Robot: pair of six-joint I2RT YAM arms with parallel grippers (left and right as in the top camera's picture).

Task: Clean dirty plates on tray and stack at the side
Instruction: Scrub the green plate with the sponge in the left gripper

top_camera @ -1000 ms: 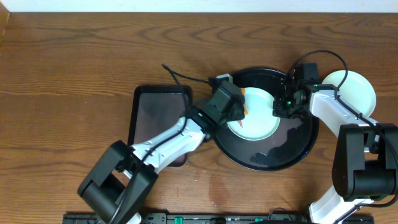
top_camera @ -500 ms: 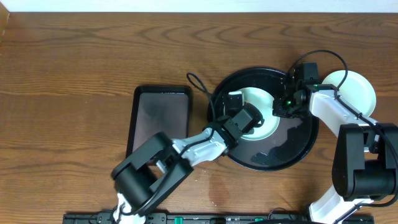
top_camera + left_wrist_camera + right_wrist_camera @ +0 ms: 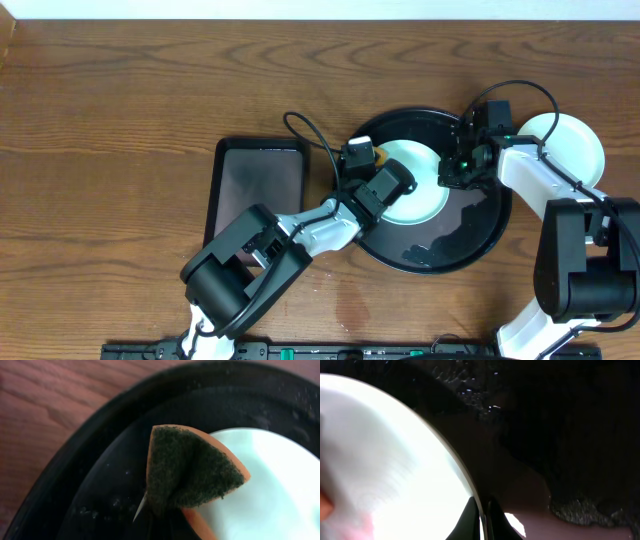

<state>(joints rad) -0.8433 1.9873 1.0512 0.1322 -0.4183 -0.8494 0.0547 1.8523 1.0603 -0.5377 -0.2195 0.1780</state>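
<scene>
From my console the table [image 3: 120,100] showed dark brown wood grain. The tray [image 3: 460,240] was glossy black, flecked with pale droplets. The plate [image 3: 425,195] on it was pale mint, and a second plate [image 3: 578,140] looked paler, almost white. The sponge [image 3: 190,470] was orange with a dark green scouring face. I saw a black rectangular tray [image 3: 255,185] with a dull brownish sheen. The arms [image 3: 540,175] were white with black joints.

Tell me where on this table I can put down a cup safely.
Free: the tabletop left of the rectangular tray, and the strip along the far edge behind both trays. The rectangular tray looks bare. Crowded: the round tray, where the left arm and right arm meet at the mint plate, and the right side with the second plate.
</scene>
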